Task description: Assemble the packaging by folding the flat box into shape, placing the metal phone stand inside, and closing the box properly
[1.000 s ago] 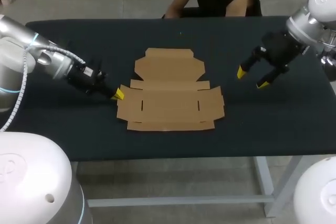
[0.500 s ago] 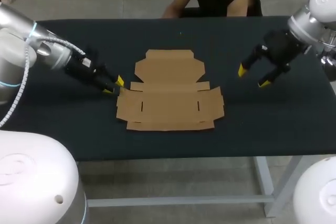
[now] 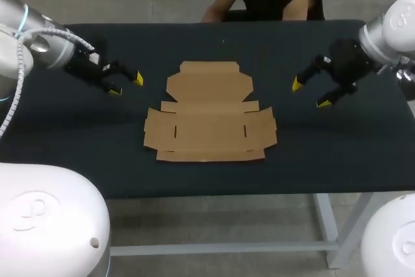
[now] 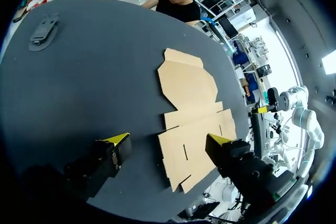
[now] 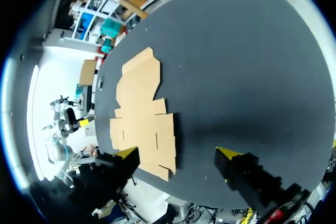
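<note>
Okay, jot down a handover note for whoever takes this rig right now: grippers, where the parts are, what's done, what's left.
Left gripper: open, empty, off the left side of the flat cardboard box.
Right gripper: open, empty, off the box's right side.
Box: lying fully unfolded mid-table, no flap raised.
Metal phone stand: shows only in the wrist views, lying near the table's edge, well away from the box.
Done: nothing yet.
Left: fold the box, put the stand in, close it.
</note>
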Tool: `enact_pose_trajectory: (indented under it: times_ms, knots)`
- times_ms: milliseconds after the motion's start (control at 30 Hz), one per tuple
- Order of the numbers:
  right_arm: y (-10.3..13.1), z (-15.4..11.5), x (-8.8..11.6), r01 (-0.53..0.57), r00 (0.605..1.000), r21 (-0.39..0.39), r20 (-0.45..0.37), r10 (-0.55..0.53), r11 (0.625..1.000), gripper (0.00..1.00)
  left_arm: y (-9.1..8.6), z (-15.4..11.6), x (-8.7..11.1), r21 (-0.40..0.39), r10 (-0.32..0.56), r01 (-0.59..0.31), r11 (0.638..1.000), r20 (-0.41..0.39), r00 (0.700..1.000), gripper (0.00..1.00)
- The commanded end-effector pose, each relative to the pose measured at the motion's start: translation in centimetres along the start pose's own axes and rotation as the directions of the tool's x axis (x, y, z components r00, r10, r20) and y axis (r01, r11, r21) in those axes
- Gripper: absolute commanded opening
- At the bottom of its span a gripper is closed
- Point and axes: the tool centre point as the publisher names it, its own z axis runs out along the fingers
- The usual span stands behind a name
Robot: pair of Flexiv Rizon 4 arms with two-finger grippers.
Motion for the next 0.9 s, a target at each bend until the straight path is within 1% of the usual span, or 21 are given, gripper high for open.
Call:
enact_pose_trajectory:
  times_ms: [33, 67, 100, 133, 167, 200, 267, 300, 400, 500, 533, 600, 667, 733, 767, 800, 900]
  knots:
    - [0.2, -0.2, 0.9, 0.011, 1.0, -0.025, 0.008, -0.011, 1.0, 0.71, 0.2, -1.1, 0.7, 0.019, 0.0, -0.001, 1.0, 0.063, 0.998, 0.0]
    - [0.4, -0.2, 1.1, 0.009, 1.0, -0.033, 0.017, -0.008, 0.999, 0.43, 0.1, -1.2, 0.7, 0.022, 0.002, -0.003, 1.0, 0.067, 0.998, 0.0]
    - [0.6, -0.1, 1.2, 0.009, 1.0, -0.036, 0.014, -0.009, 0.999, 0.1, 0.0, -1.3, 0.6, 0.022, 0.004, -0.006, 1.0, 0.066, 0.998, 0.0]
    - [0.7, 0.0, 1.4, 0.013, 1.0, -0.052, 0.02, -0.012, 0.999, 0.0, 0.0, -1.3, 0.6, 0.022, 0.01, -0.012, 1.0, 0.07, 0.998, 0.0]
    - [0.9, 0.1, 1.6, 0.015, 1.0, -0.061, 0.028, -0.014, 0.998, 0.0, -0.2, -1.4, 0.6, 0.025, 0.01, -0.012, 1.0, 0.081, 0.997, 0.0]
    - [1.0, 0.3, 1.7, 0.022, 1.0, -0.067, 0.019, -0.021, 0.998, 0.0, -0.2, -1.4, 0.6, 0.022, 0.014, -0.016, 1.0, 0.079, 0.997, 0.0]
    - [1.4, 0.5, 2.0, 0.048, 0.998, -0.102, 0.036, -0.044, 0.994, 0.0, -0.4, -1.5, 0.7, 0.021, 0.026, -0.028, 0.999, 0.092, 0.995, 0.0]
    - [1.6, 0.6, 2.0, 0.056, 0.998, -0.112, 0.026, -0.054, 0.992, 0.0, -0.4, -1.7, 0.8, 0.017, 0.032, -0.033, 0.999, 0.089, 0.996, 0.0]
    - [2.2, 0.6, 2.3, 0.11, 0.994, -0.148, 0.008, -0.11, 0.983, 0.0, -0.6, -2.2, 1.0, 0.018, 0.041, -0.043, 0.999, 0.096, 0.995, 0.0]
    - [2.9, 0.6, 2.5, 0.163, 0.986, -0.17, 0.008, -0.164, 0.972, 0.0, -0.6, -2.4, 1.1, 0.015, 0.051, -0.053, 0.998, 0.113, 0.992, 0.0]
    - [3.1, 0.6, 2.6, 0.182, 0.983, -0.169, 0.004, -0.184, 0.969, 0.0, -0.6, -2.4, 1.1, 0.015, 0.049, -0.051, 0.999, 0.114, 0.992, 0.0]
    - [3.4, 0.7, 2.8, 0.203, 0.979, -0.175, 0.024, -0.202, 0.963, 0.0, -0.5, -2.4, 1.1, 0.011, 0.046, -0.047, 0.999, 0.116, 0.992, 0.0]
    - [3.7, 1.0, 2.8, 0.225, 0.974, -0.165, 0.019, -0.225, 0.96, 0.0, -0.5, -2.2, 1.1, -0.008, 0.036, -0.036, 0.999, 0.108, 0.993, 0.0]
    - [4.0, 1.6, 2.8, 0.224, 0.974, -0.14, 0.014, -0.224, 0.964, 0.0, -0.5, -1.7, 1.0, -0.053, 0.001, 0.003, 0.999, 0.083, 0.997, 0.0]
    - [4.2, 1.9, 2.7, 0.196, 0.981, -0.125, 0.031, -0.194, 0.973, 0.0, -0.6, -1.5, 1.0, -0.083, -0.022, 0.029, 0.996, 0.087, 0.996, 0.0]
    - [4.3, 2.0, 2.6, 0.181, 0.983, -0.121, 0.035, -0.178, 0.976, 0.0, -0.7, -1.3, 1.0, -0.089, -0.032, 0.041, 0.995, 0.097, 0.995, 0.0]
    - [4.3, 2.0, 2.6, 0.181, 0.983, -0.121, 0.035, -0.178, 0.976, 0.0, -0.7, -1.3, 1.0, -0.089, -0.032, 0.041, 0.995, 0.097, 0.995, 0.0]
